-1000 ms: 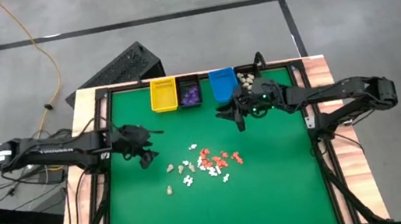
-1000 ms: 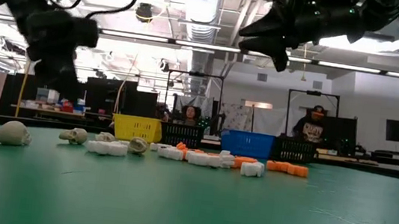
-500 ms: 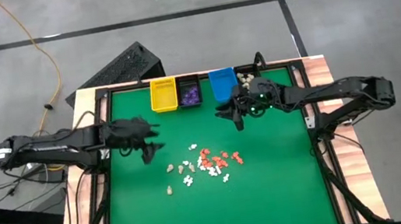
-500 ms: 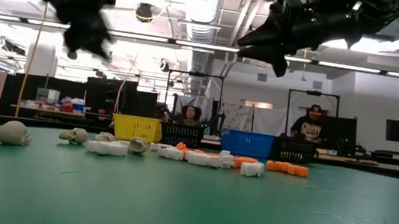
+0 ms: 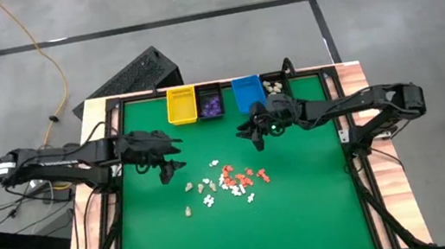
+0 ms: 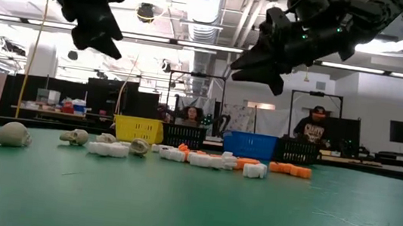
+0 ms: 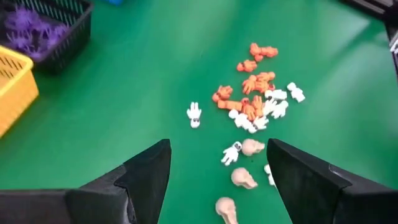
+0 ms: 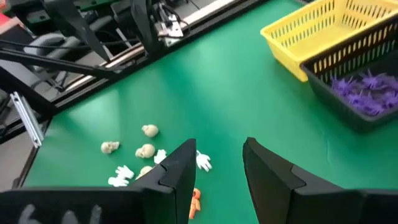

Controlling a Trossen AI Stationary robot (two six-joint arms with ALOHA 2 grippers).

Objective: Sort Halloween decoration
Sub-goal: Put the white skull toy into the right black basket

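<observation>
Above the green counter, the right end effector, empty and part-open, has been lowered near the bins, suggesting another pick; the left end effector hovers wide open.

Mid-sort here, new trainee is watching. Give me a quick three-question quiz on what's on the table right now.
1. True or false: the yellow bin holds purple pieces.
2. Which claw hangs nearer the bins? A) left claw B) right claw
3. Fill in: the orange pieces lie loose on the ____ mat.

Key: 1 false, they lie in the black bin; 2 B; 3 green.
</observation>
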